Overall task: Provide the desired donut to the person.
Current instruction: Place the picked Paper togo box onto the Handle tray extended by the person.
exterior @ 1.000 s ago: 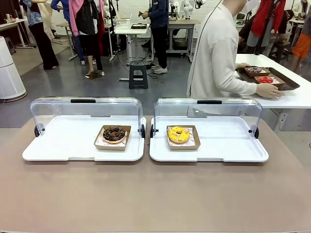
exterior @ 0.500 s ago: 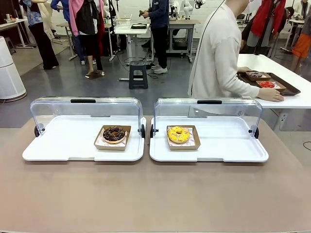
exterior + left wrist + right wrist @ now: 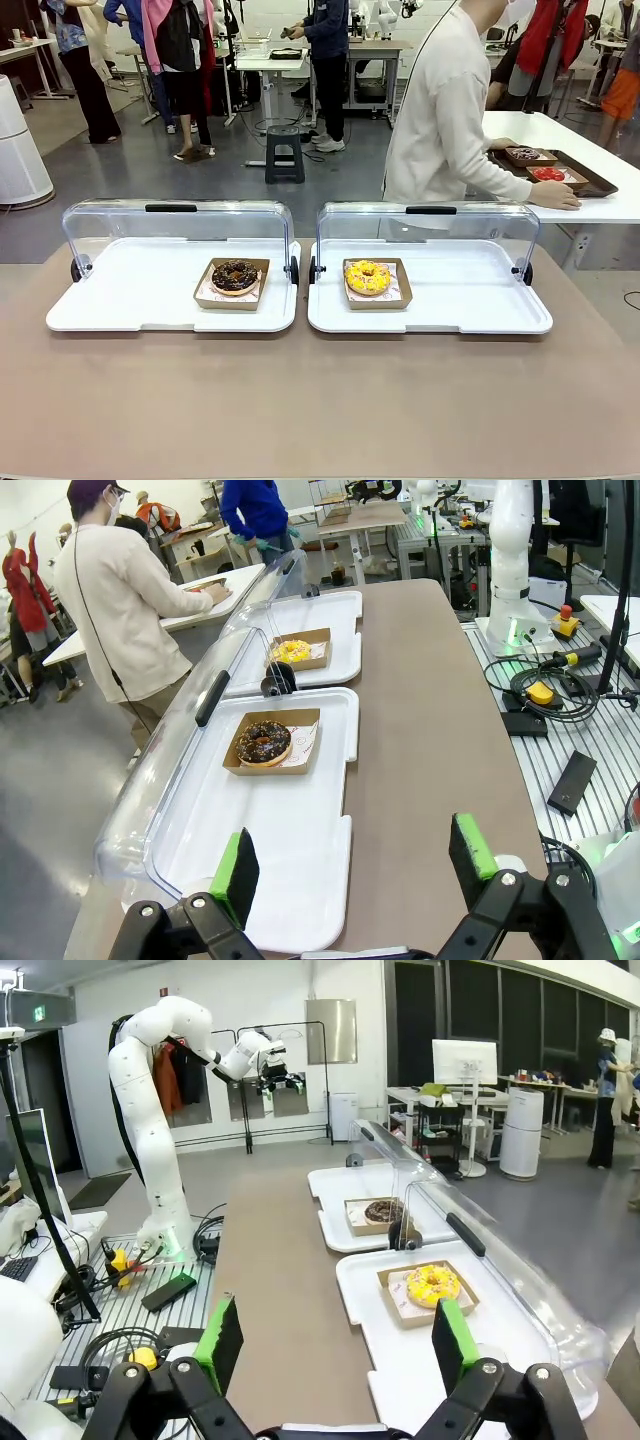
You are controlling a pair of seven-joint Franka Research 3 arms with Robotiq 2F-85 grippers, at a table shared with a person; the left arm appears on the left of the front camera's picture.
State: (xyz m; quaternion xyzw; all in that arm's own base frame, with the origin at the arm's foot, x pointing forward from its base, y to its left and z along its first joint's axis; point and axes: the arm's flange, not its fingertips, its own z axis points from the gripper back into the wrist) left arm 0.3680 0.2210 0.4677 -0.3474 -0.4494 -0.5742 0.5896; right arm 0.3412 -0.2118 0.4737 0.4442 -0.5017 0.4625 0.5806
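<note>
A chocolate donut (image 3: 235,276) sits in a brown box on the left white tray (image 3: 120,300). On the right white tray (image 3: 470,300) a yellow-glazed donut (image 3: 368,277) lies in its own box. The person (image 3: 445,110) in a cream cardigan stands behind the right tray, turned sideways, one hand (image 3: 555,195) on a side table. My left gripper (image 3: 355,865) is open, well above the table's end, facing the chocolate donut (image 3: 264,742) with the yellow donut (image 3: 291,651) beyond it. My right gripper (image 3: 337,1338) is open above the opposite end, with the yellow donut (image 3: 432,1284) nearest.
Both trays have clear lids (image 3: 175,225) swung up and back on their hinges. A dark tray (image 3: 550,165) with more boxed donuts lies on the white side table at far right. Bare brown tabletop (image 3: 320,400) stretches in front of the trays. Other people stand far behind.
The person has shifted slightly and the hand on the side table has slid a little. Both grippers stay open and still, and the donuts have not moved.
</note>
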